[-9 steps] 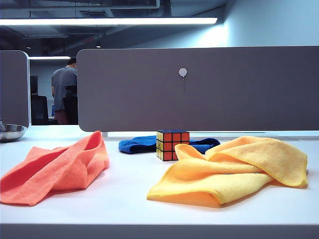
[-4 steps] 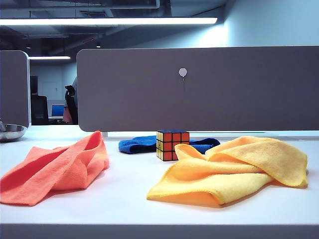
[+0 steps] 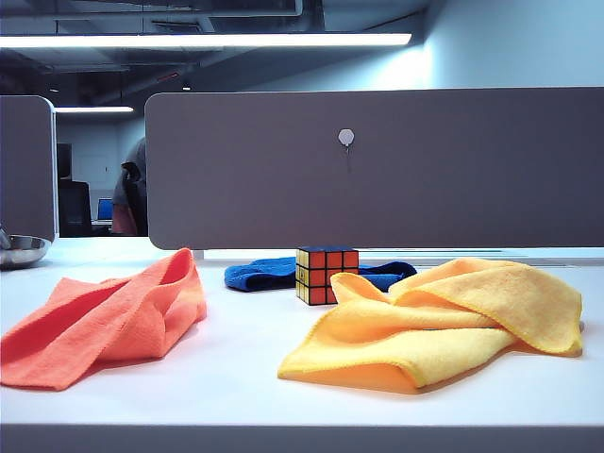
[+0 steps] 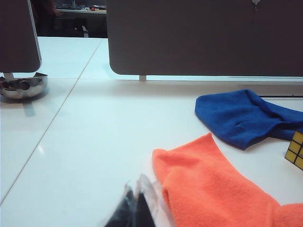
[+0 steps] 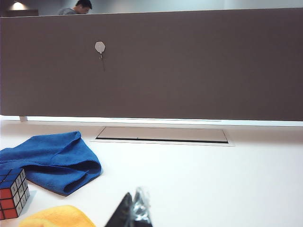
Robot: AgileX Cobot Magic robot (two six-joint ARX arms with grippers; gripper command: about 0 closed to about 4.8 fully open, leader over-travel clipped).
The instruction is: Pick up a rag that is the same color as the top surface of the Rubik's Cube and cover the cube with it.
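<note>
Exterior view, desk (image 3: 236, 368) stock: one Rubik's Cube (image 3: 327, 275) at mid-desk, orange-red face toward the camera, yellow face to its side, dark blue top; one blue rag (image 3: 269, 273) lying crumpled just behind the cube and spreading to both sides of it, whether touching it cannot be told; one orange cloth (image 3: 104, 319) at the near left, well apart from the cube; one yellow cloth (image 3: 439, 321) at the near right, its far fold reaching up to the cube's side. Metal bowl (image 3: 21, 250) at the far left edge; grey partition (image 3: 377, 170) behind all. Neither arm shows in this view. Left wrist view: left claw (image 4: 134, 204) clenched, empty, low beside the orange cloth, with the rag and a corner of the cube beyond. Right wrist view: right claw (image 5: 134, 208) with fingertips drawn together, apparently clenched and empty, beside an edge of the yellow cloth, the rag and cube ahead. Step in hand, by judgement: none begun; rag untouched, cube uncovered. Next move calls for one claw to release, reach past the nearer cloth to the blue rag, pinch a raised fold without nudging the cube, lift, and drape it over the cube.
</note>
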